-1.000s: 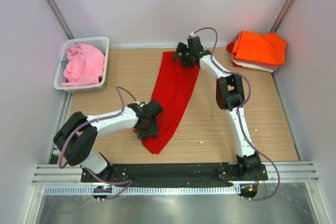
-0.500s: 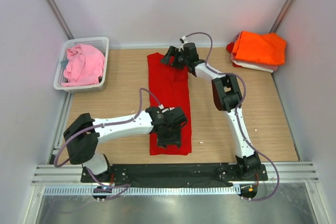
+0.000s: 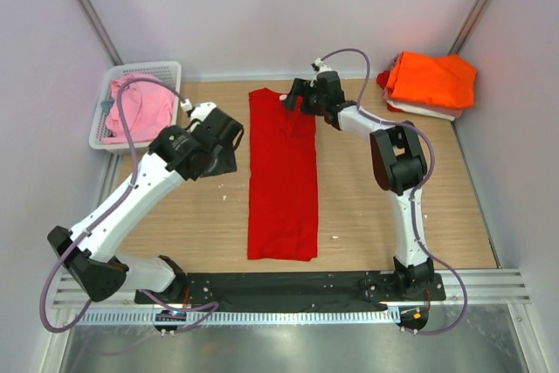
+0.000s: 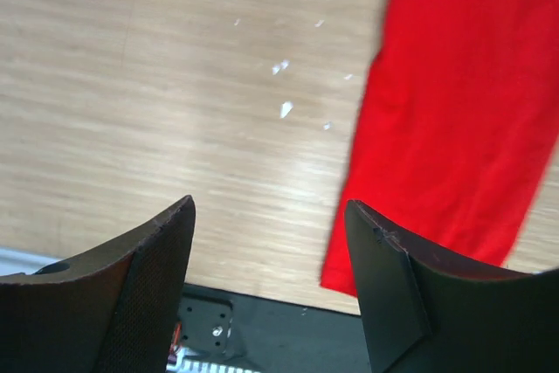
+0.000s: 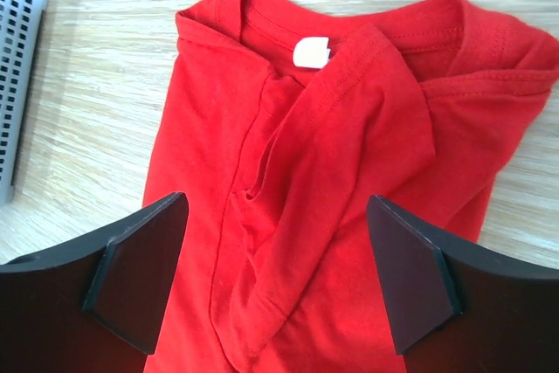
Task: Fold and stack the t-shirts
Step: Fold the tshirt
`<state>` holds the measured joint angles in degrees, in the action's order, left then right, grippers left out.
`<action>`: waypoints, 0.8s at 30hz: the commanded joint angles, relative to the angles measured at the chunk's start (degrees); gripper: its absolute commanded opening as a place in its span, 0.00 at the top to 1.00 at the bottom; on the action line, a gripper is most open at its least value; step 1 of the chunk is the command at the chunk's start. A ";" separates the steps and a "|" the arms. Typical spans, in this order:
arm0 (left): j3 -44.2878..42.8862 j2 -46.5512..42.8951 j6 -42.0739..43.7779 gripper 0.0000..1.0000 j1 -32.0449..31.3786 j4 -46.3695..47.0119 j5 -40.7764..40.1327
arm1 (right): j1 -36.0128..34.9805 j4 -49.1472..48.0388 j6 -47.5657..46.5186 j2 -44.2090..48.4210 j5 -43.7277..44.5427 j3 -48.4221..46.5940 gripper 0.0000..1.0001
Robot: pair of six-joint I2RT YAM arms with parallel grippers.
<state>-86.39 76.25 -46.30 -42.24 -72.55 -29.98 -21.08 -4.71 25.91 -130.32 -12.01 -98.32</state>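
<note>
The left arm [image 3: 131,198] has swung clear, leaving the bright red cloth t-shirt [image 3: 281,176] lying as 1 straight narrow strip on the wooden surface [image 3: 384,207], with the left fingers [image 4: 148,286] partly open and empty beside it and the right fingers [image 5: 140,259] wider open and empty above its collar, so crosswise folding seems next.

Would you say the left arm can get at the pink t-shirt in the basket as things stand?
Probably yes: the left pincer is open, empty and beside the open-topped basket; only its own cable crosses the pink t-shirt.
</note>
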 commanded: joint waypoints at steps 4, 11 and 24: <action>18.43 -2.68 -1.06 0.35 2.16 16.10 15.80 | -0.54 7.32 -0.78 11.82 8.91 4.44 0.13; 34.35 -4.88 -6.96 0.41 1.37 28.34 25.32 | -5.70 17.44 13.10 41.78 14.53 40.15 0.14; 50.08 -10.68 -15.83 0.43 -6.98 37.48 24.97 | -27.33 27.74 35.69 71.96 15.96 69.84 0.50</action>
<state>-38.00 67.83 -58.72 -48.75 -39.05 -4.58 -46.02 21.21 54.48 -61.47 1.74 -30.83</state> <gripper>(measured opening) 0.575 0.513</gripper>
